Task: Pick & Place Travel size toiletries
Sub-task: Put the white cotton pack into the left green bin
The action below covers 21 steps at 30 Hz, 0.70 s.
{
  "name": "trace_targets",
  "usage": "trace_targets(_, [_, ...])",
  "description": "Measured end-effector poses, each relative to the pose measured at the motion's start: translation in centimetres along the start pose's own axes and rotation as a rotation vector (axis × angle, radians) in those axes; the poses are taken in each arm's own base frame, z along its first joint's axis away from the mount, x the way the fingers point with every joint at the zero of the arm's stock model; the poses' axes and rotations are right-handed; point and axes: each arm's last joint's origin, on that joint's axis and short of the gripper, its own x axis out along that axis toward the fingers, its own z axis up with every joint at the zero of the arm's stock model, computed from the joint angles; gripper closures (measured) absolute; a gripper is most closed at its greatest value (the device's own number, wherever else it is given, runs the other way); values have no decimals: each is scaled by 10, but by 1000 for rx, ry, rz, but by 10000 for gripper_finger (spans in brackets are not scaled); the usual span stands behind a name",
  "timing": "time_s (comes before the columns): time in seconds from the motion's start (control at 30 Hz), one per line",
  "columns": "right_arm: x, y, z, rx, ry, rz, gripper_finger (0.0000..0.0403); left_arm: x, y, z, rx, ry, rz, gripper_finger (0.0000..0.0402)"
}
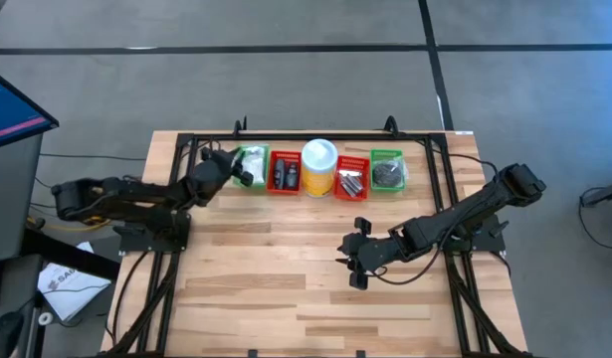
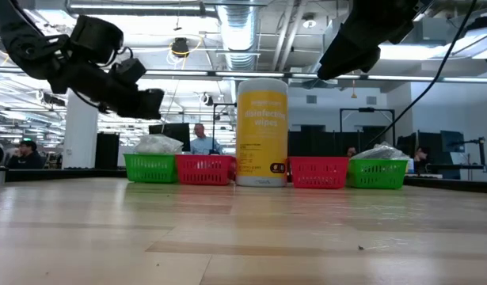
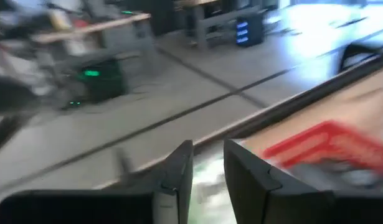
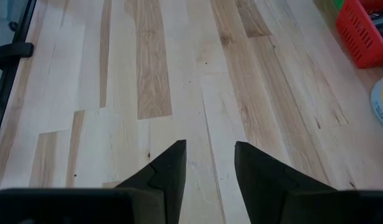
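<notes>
Left claw (image 1: 248, 175), slightly parted and apparently empty, hovers over white fluffy toiletries (image 1: 252, 159) in green basket (image 1: 244, 187).

Even, bright overhead light fills the scene; in the low view the ceiling lamps (image 2: 180, 47) glare white, and the two arms stand against them as dark silhouettes. The wooden surface (image 1: 286, 268) is evenly lit from above, with only soft, faint shadows beneath the arms. The left wrist view is heavily smeared by motion blur, so the red basket (image 3: 328, 146) and the floor beyond are streaked and soft, with a washed-out bright patch in one corner, while the right wrist view is sharp on the wood grain.
</notes>
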Motion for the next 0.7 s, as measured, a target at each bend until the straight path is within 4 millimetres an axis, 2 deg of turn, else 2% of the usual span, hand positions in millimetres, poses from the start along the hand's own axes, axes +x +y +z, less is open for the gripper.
trace_targets(0.07, [0, 0, 0, 0, 0, 0, 275, -2, -3, 2, -68, -9, -136, 319])
trace_targets(0.17, [0, 0, 0, 0, 0, 0, 275, -5, -14, 1, -92, 17, -549, 323])
trace_targets(0.23, [0, 0, 0, -1, 0, 0, 275, -7, -21, -6, -70, 79, -732, 328])
trace_targets(0.33, [0, 0, 0, -3, -1, 1, 275, -4, -22, -17, -37, 163, -688, 338])
trace_targets(0.7, [0, 0, 0, -1, -3, 2, 275, 1, -16, -25, -5, 219, -496, 351])
